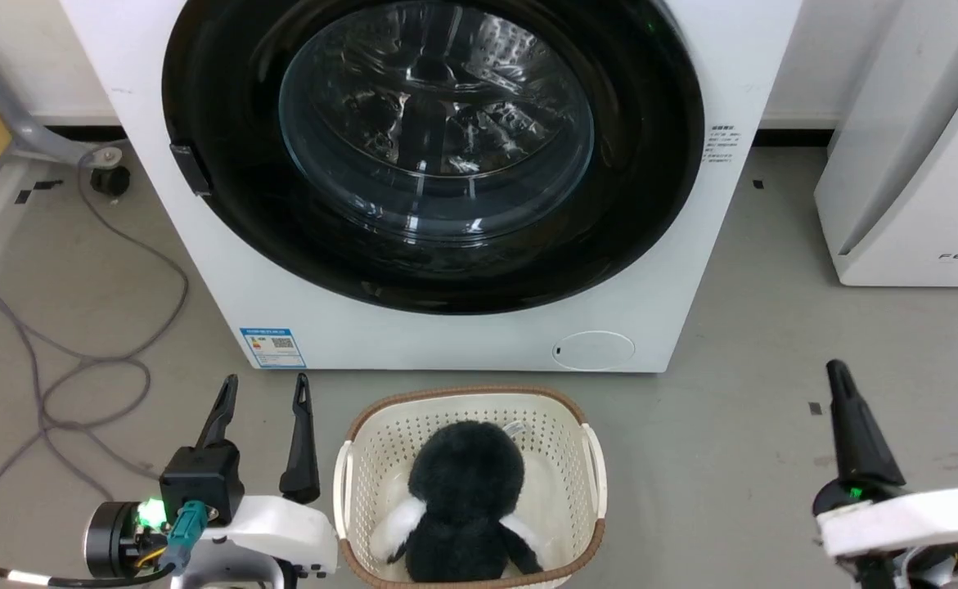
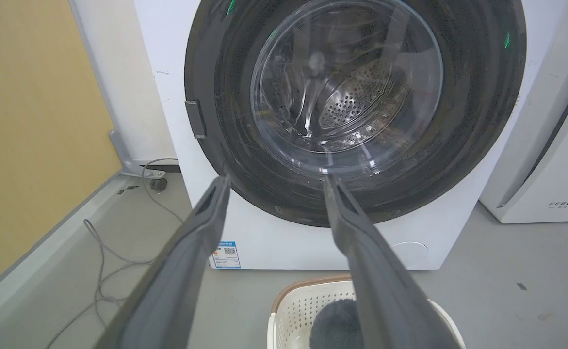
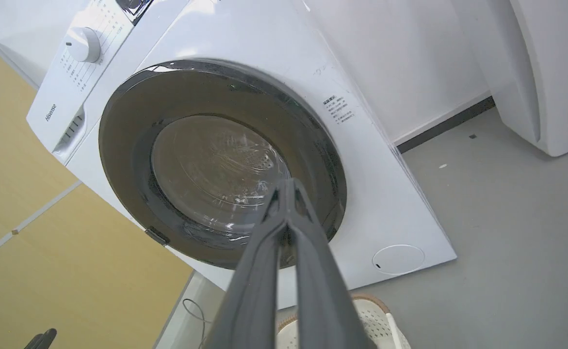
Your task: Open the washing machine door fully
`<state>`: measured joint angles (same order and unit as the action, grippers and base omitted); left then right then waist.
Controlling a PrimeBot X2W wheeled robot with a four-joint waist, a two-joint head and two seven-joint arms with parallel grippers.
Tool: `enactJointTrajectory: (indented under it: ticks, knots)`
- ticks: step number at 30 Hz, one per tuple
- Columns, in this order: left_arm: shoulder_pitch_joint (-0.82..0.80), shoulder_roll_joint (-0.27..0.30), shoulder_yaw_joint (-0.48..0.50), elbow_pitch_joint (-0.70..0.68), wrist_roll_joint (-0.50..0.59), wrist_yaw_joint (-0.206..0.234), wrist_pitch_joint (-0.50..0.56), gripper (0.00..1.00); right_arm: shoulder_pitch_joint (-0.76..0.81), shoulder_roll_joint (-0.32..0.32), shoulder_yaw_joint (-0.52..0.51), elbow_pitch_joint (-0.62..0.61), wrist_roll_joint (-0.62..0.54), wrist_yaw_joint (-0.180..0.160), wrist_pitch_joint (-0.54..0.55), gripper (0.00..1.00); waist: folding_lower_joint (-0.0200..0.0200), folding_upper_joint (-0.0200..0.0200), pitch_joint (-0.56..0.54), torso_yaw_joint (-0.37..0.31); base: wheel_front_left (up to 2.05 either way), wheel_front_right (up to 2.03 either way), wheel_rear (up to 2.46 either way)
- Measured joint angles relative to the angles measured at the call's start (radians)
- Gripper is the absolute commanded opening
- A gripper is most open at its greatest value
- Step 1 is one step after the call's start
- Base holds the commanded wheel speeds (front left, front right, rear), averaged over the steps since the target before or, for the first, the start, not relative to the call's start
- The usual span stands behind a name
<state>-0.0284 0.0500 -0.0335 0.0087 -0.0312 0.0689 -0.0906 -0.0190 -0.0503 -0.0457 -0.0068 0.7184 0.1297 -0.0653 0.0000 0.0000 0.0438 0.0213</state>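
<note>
My left pincer gaped empty, right pincer pinched together (also empty), bare floor before the closed washing machine door; right wrist view caught a dial.

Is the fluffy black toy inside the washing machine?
No, the fluffy black toy sits in the basket on the floor before the washing machine.

One washing machine, one door, one basket, one plush toy, one white appliance.
</note>
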Motion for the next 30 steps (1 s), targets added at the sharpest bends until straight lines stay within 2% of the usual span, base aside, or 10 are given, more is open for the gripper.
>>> enactJointTrajectory:
  ticks: [5,15,30]
  knots:
    - [-0.012,0.0,-0.007,0.0,-0.008,0.009,-0.012,1.0,-0.042,0.0,-0.049,0.039,0.128,0.0,0.035,0.0,0.0,0.0,0.014,0.009,0.0,0.0,0.0]
    - [-0.039,0.0,-0.019,0.0,-0.021,0.025,-0.033,1.0,-0.155,-0.018,-0.118,0.119,0.284,0.0,0.084,0.0,0.0001,0.0,0.057,0.036,0.0,0.0,0.0]
    - [-0.11,0.0,-0.039,-0.004,-0.03,0.035,-0.062,1.0,-0.417,-0.116,-0.164,0.29,0.447,0.0,0.108,0.0,0.0002,0.0,0.159,0.083,0.0,0.0,0.0]
